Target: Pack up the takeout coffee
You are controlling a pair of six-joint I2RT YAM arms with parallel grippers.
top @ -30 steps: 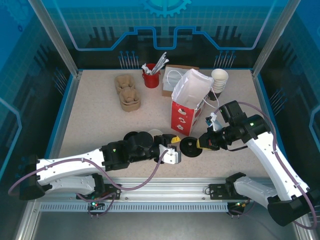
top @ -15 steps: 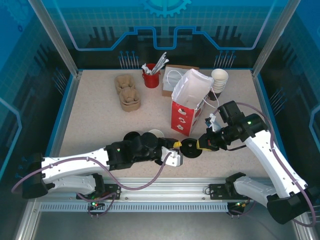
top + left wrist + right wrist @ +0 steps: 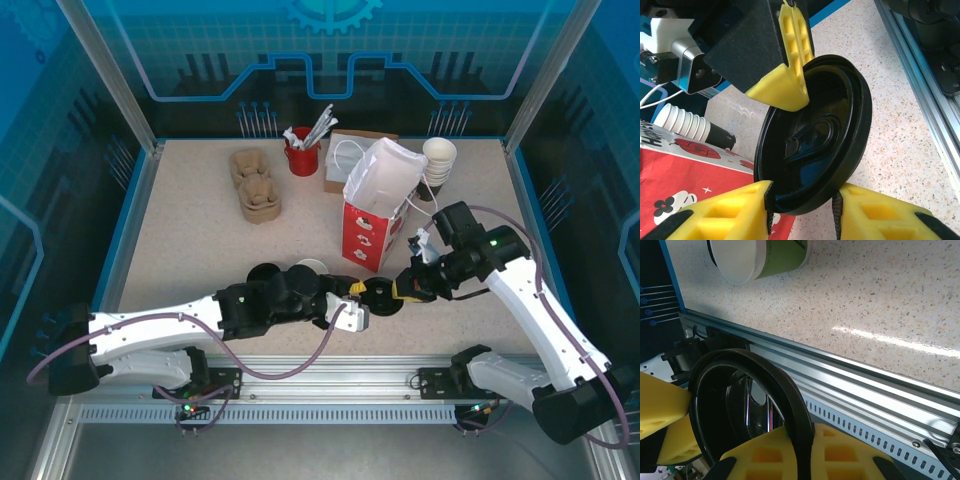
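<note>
– Black plastic, that lid, and thin. How would you handle it?
– By the rim, edge-on, which is how the right arm has it. The left pincer has its two yellow fingers either side of the lid's lower edge, at the bottom of the left wrist view, and they are still closing on it. The right pincer is closed on the opposite rim. One of its fingers comes in from the upper left of that same view.
– So the lid hangs between them?
– Yes, just below the middle of the overhead view, tilted on edge and apparently off the tabletop. It is light. I'd guess it flexes under a hard squeeze and is a bit slick, so a moderate pinch suits it.
– And the cup?
– Upper left of the right wrist view, on the tabletop: white inside, olive-green wall, mouth open, no lid on it. From overhead, its white rim peeks out just behind the left arm, left of the lid, and it seems to stand upright.
– How will that one handle?
– It's paper, so it's light and easy to crush or tip. I'd take it gently around the wall, below the rim. Whether it holds liquid I cannot tell.
– The lid's look?
– Round and glossy, with a raised rim and a moulded shape near the middle.
</note>
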